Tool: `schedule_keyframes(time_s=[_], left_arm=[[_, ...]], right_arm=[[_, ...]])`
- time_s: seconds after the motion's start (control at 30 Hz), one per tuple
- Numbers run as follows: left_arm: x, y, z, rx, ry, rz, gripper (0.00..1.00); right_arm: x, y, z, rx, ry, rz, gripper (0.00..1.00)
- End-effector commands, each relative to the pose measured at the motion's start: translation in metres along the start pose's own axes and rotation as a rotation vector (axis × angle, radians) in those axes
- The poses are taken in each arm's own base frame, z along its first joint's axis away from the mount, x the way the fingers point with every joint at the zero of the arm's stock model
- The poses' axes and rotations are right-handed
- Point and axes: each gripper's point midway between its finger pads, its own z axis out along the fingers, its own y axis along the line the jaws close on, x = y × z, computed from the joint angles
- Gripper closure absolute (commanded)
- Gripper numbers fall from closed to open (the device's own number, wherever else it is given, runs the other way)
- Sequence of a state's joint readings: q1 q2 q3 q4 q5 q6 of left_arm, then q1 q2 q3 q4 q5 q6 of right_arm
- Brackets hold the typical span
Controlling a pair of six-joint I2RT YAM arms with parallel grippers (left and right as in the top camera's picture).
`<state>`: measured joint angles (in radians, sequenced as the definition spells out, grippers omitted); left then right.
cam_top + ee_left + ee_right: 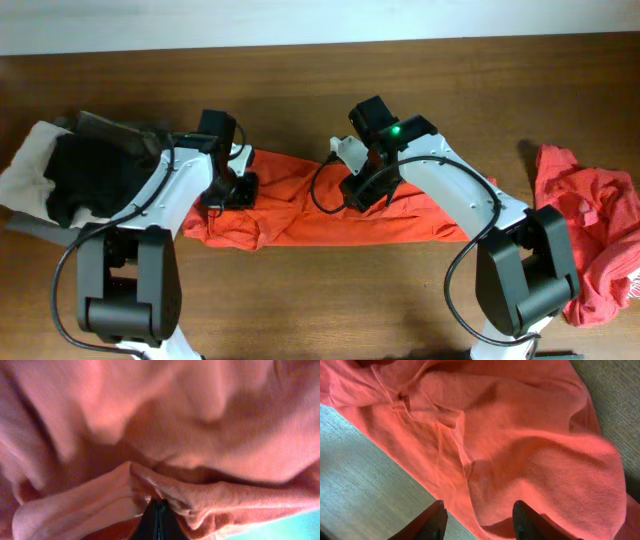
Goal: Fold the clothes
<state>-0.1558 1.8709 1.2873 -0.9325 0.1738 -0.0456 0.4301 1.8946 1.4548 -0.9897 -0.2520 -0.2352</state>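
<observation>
While the left gripper (228,192) is closed on a fold of cloth, a long orange-red garment (300,215) lies stretched sideways across the middle of a brown wooden table (300,90), seen from overhead. The garment is rumpled and creased, and it runs from under the left arm to under the right arm. The left gripper sits on the garment's left end. In the left wrist view its dark fingers (158,521) are pressed together, with a ridge of the orange-red fabric pinched between them and loose folds filling the rest of the picture. The right gripper (362,190) is over the garment's right half, near the upper edge. In the right wrist view its two dark fingers (436,522) stand apart, and the same cloth lies below them, with nothing between them; bare table shows to the left of the cloth's edge. A second, red garment (590,220) lies in a crumpled heap at the far right of the table, well apart from the first. At the far left edge sits a pile of beige and black cloth (70,175).
</observation>
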Motion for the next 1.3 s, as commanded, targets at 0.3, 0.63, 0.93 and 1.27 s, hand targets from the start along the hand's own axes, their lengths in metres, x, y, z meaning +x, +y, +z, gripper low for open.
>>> schedule_keyframes(time_s=[0.3,0.63,0.93,1.27], left_arm=[[0.033,-0.059,-0.049,0.159,0.052,0.002,0.99],[0.048,-0.08,-0.042,0.116,0.094,0.084,0.81],[0.041,-0.03,-0.043,-0.164,0.055,0.033,0.73],[-0.007,-0.004,-0.039,-0.172,-0.125,-0.022,0.59]], right_arm=[[-0.002,0.0,0.002,-0.004,-0.005,0.007,0.52],[-0.002,-0.002,0.002,0.003,-0.004,0.007,0.52],[-0.001,-0.004,0.002,0.016,0.0,0.007,0.51],[-0.001,-0.006,0.002,0.028,0.002,0.008,0.51]])
